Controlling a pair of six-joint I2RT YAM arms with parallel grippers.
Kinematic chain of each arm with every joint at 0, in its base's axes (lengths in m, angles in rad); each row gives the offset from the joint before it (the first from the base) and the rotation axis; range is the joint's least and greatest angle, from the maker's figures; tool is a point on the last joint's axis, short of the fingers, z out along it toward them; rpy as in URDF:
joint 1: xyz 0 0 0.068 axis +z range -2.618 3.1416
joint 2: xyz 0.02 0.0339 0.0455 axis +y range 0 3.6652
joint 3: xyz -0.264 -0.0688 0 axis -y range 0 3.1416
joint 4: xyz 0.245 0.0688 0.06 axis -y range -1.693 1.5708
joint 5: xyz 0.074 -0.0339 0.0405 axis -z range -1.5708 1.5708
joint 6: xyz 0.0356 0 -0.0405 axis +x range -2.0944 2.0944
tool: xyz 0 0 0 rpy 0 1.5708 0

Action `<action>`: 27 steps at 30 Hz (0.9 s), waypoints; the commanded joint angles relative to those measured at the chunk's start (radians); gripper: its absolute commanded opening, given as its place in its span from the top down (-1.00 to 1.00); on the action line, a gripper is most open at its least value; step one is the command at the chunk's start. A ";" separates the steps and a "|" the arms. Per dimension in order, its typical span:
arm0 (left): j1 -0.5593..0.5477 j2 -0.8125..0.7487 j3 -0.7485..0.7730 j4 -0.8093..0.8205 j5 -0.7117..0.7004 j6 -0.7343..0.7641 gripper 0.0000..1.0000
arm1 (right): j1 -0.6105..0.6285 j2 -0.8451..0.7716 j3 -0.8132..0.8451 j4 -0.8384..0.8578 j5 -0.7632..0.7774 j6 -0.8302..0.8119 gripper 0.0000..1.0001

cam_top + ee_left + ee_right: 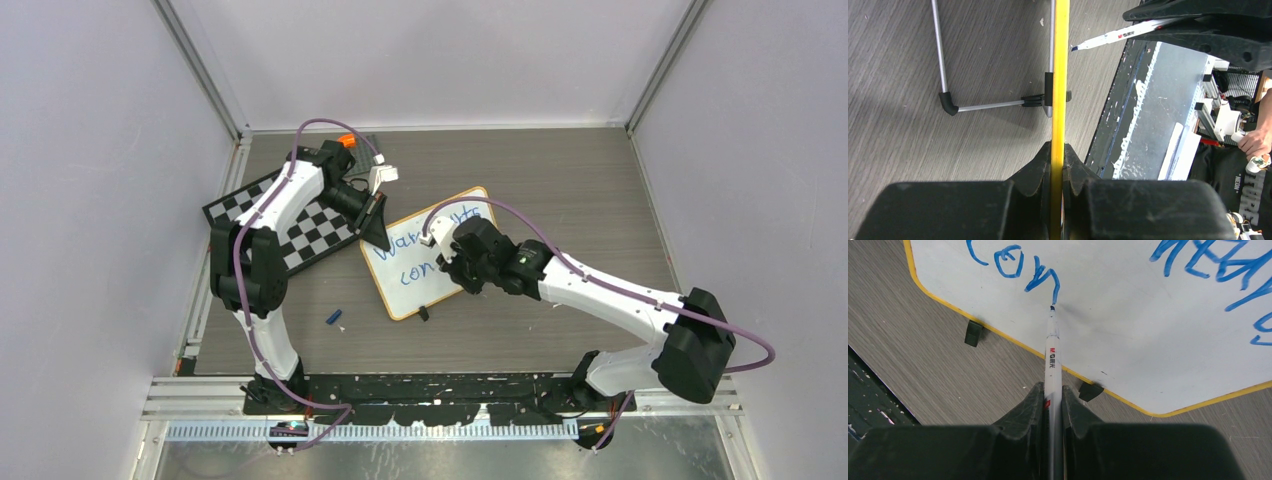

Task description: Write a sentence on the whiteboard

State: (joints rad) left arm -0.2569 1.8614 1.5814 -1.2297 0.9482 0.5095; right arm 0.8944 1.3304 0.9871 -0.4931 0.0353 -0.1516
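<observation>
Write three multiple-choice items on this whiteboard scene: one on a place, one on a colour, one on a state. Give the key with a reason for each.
1. Where does the tip of the marker rest?
A. On the whiteboard, at the end of the lower line of writing
B. On the bare table
C. On the checkered board

2. What colour is the writing?
A. Red
B. Black
C. Blue

3. How is the left gripper?
A. Open above the table
B. Shut on the whiteboard's yellow rim
C. Shut on the marker

Key:
1 A: the right wrist view shows the tip at the last stroke of "con".
2 C: every stroke on the board is blue.
3 B: in the left wrist view its jaws pinch the rim from both sides.
</observation>
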 commanded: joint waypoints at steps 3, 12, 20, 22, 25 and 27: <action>-0.016 0.032 0.012 0.016 -0.015 0.005 1.00 | -0.010 -0.042 0.073 0.038 0.009 0.006 0.99; -0.016 0.032 0.009 0.017 -0.015 0.007 1.00 | -0.014 0.017 0.061 0.063 0.053 -0.014 0.99; -0.016 0.037 0.009 0.019 -0.015 0.010 1.00 | -0.011 0.025 0.026 0.037 0.036 -0.016 1.00; -0.016 0.038 0.009 0.020 -0.013 0.010 1.00 | -0.009 0.022 0.017 0.026 0.027 -0.014 1.00; -0.016 0.036 0.008 0.018 -0.014 0.010 1.00 | -0.003 0.015 0.003 0.024 0.025 -0.014 0.99; -0.017 0.037 0.008 0.019 -0.015 0.009 1.00 | -0.001 0.016 0.002 0.020 0.023 -0.014 0.99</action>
State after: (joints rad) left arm -0.2569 1.8618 1.5822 -1.2312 0.9482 0.5110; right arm 0.8867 1.3552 0.9955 -0.4801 0.0631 -0.1593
